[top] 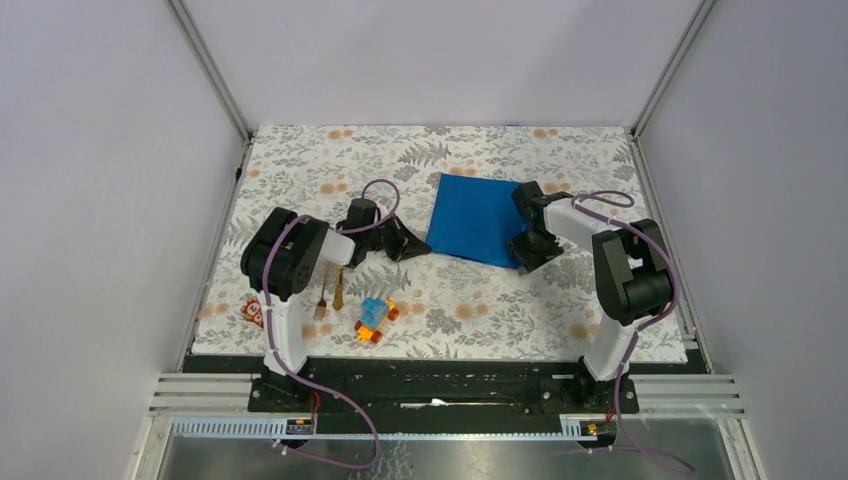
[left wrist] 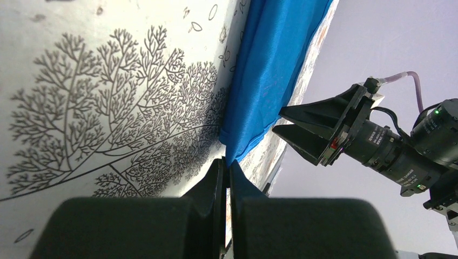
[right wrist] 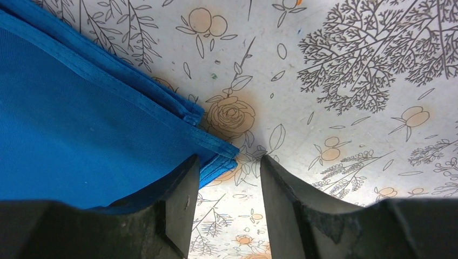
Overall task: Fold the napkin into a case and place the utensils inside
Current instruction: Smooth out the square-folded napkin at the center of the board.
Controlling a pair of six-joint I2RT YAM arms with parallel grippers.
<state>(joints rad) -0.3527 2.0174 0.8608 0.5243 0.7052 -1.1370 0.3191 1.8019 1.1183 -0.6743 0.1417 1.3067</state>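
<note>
Top view, folding step: napkin (top: pixel 478 218) layered on the desk (top: pixel 300 170); left fingers (left wrist: pixel 216 183) closed, maybe pinching its corner; right fingers (right wrist: pixel 181 199) open astride another corner, which needs gripping next.

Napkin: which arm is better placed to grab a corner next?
Right, probably: the right tool is open, straddling a corner of the napkin. The left tool is shut, tips pinching another corner, already holding it.
</note>
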